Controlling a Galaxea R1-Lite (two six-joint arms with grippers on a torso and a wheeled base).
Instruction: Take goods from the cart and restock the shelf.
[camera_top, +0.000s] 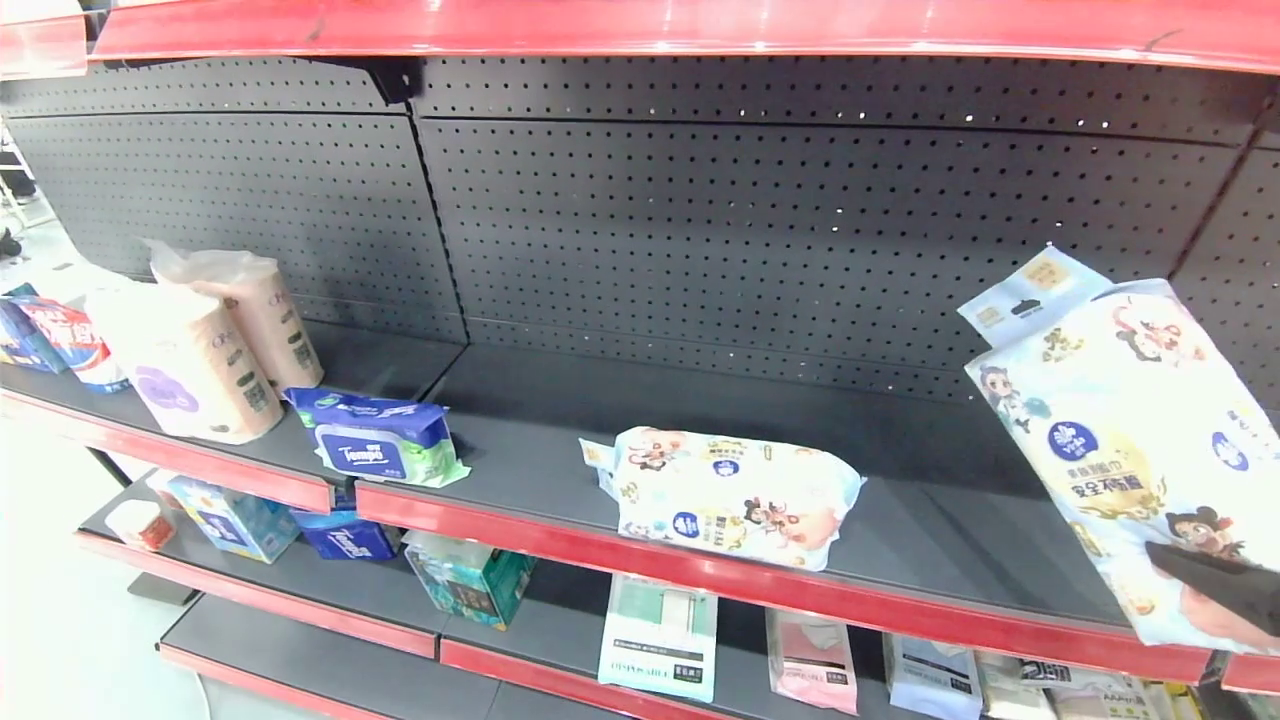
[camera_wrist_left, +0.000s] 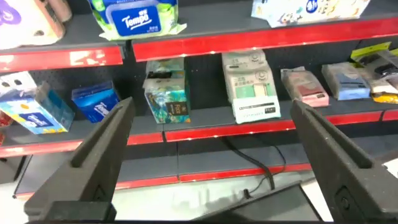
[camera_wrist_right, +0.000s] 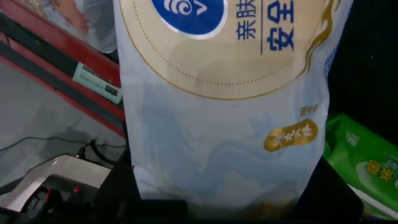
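Cartoon pack: held over the right end of the shelf; I can't tell whether it touches the board.
Long axis: steeply tilted, top end pointing up and far-left, bottom end near-right.
Right gripper: fingers clamped on its bottom end.
Left gripper: jaws spread wide, nothing between them, facing the lower shelves.
Second pack: lying flat mid-shelf, long axis left-right, well apart from the held one.
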